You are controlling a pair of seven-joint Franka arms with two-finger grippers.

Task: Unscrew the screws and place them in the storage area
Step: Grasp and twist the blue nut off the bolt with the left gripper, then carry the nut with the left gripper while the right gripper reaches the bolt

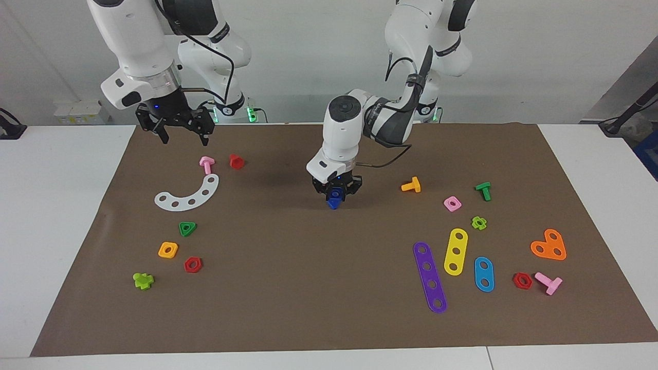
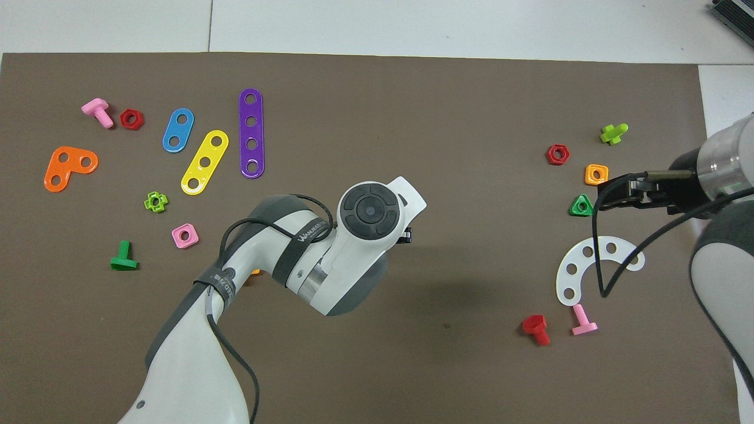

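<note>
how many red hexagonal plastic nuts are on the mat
2: one red hexagonal plastic nut beside the orange square nut, another beside the pink bolt. None appears hidden.

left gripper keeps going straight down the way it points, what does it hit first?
Bare brown mat, most likely. The left gripper points down, shut on the blue bolt, so the bolt's tip would touch first. No other part lies under it, though the height above the mat is unclear.
</note>
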